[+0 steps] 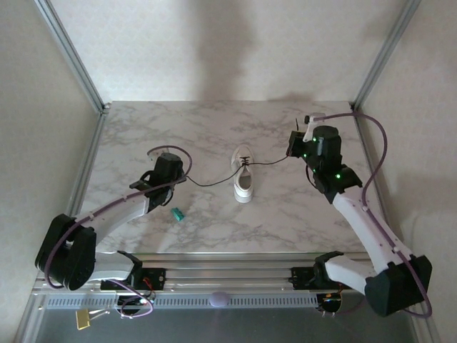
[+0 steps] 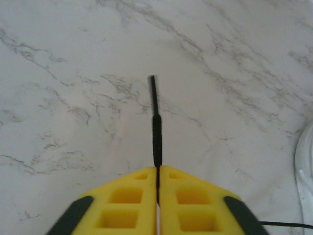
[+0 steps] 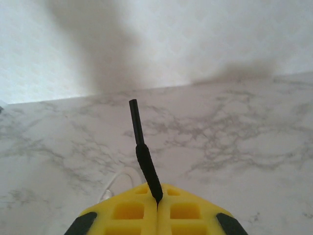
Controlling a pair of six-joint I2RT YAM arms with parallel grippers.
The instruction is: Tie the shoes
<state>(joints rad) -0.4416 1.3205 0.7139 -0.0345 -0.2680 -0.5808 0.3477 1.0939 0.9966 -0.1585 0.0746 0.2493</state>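
Grey-veined marble table [image 1: 143, 128] sits inside a white-walled enclosure with metal posts at the far corners; the white sneaker [image 1: 243, 179] stands near the middle of it, between the two arms, its length running from the far side toward the near edge; a black lace strand leaves it to either side. The left strand [image 1: 211, 185] sags onto the marble and runs to the left gripper [image 1: 184, 178], which sits low, just left of the shoe; the left wrist view shows that gripper [image 2: 158, 169] with its yellow fingers [image 2: 122, 200] pressed together on the lace, whose stiff tip [image 2: 156, 122] pokes out ahead over the tabletop. The right strand [image 1: 270, 161] runs nearly straight to the right gripper [image 1: 291, 153], to the right of the shoe and a little farther back; the right wrist view shows it [image 3: 157, 199] likewise clamped on its lace end [image 3: 142, 147], which slants up and to the left. A small teal object [image 1: 177, 214] lies on the marble beside the left arm, apart from the sneaker.
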